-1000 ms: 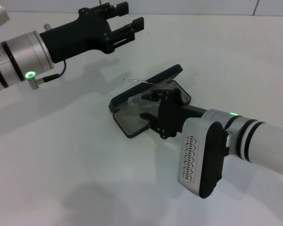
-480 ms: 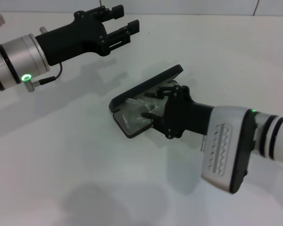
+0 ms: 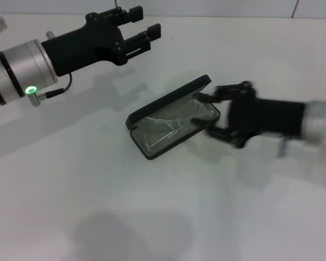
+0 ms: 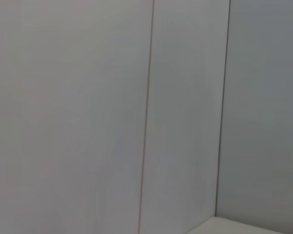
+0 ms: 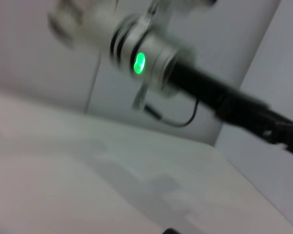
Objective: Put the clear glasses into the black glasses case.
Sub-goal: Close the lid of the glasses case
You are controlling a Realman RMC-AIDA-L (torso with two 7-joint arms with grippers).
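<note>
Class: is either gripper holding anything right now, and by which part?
Nothing is held. The clear glasses lie in the black glasses case; right gripper and left gripper are open.

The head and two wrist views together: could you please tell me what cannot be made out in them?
- Right gripper, head view: motion-blurred beside the black hinged glasses case.
- Clear plastic glasses, head view: near-invisible in the case, arms untraceable.
- Left wrist view: only a wall.
- Right wrist view: blurred; shows the left arm, not the case.
- Left gripper: open, hovers apart.
</note>
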